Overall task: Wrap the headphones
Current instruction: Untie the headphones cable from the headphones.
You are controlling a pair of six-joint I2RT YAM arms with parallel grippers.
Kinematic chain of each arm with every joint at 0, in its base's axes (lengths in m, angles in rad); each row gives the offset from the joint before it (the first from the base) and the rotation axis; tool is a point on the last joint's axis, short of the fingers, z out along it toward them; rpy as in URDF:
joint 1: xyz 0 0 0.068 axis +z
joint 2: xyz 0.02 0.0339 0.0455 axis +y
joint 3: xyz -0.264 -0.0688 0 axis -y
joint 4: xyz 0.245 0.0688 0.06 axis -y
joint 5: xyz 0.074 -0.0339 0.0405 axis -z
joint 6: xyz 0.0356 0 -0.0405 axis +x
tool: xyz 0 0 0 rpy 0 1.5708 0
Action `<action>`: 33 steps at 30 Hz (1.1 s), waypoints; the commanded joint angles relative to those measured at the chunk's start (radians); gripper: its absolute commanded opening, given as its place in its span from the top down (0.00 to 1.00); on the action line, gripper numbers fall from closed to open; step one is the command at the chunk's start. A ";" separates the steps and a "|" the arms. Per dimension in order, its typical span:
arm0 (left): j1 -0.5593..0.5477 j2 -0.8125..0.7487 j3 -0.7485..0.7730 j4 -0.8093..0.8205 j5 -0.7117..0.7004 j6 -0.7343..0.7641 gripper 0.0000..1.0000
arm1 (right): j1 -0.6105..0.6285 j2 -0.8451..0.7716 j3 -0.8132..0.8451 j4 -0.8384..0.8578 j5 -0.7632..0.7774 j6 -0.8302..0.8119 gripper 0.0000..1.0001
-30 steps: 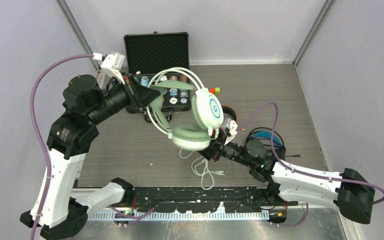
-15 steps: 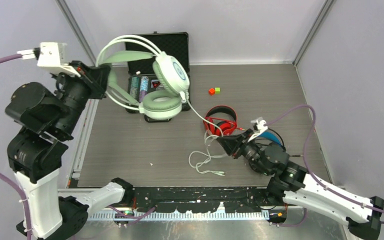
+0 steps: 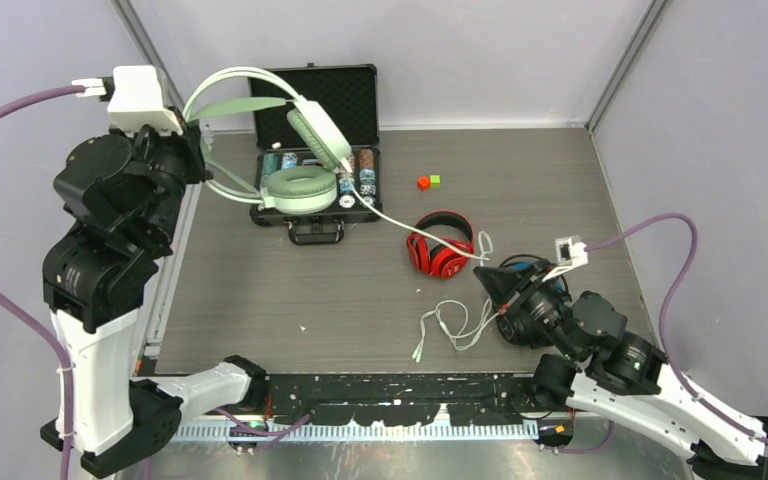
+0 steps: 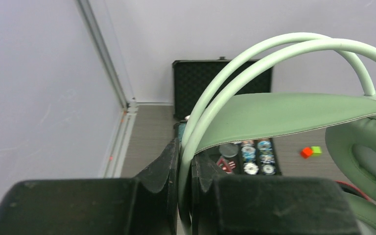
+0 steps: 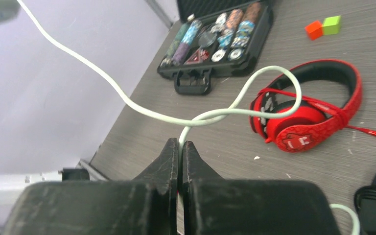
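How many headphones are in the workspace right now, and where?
3. The mint-green pair is held aloft at far left, over the open case. The red pair lies mid-table. The black-and-blue pair lies at right, partly hidden behind the right arm.

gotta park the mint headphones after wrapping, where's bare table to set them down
Widest bare table lies left of centre, between the open case and the near edge, left of the loose cable. A smaller patch is far right, beyond the two cubes. Crowded: around the red headphones, the black headphones and the right gripper.
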 commanded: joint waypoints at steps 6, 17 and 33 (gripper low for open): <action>0.000 -0.024 0.048 0.112 -0.166 0.121 1.00 | 0.001 -0.180 0.126 -0.413 0.611 0.330 0.96; -0.001 -0.036 0.034 0.112 -0.155 0.117 1.00 | 0.001 0.011 0.235 -0.467 0.587 0.302 0.92; -0.001 -0.081 0.023 0.168 -0.260 0.230 1.00 | 0.001 0.025 0.446 -0.770 1.110 0.413 1.00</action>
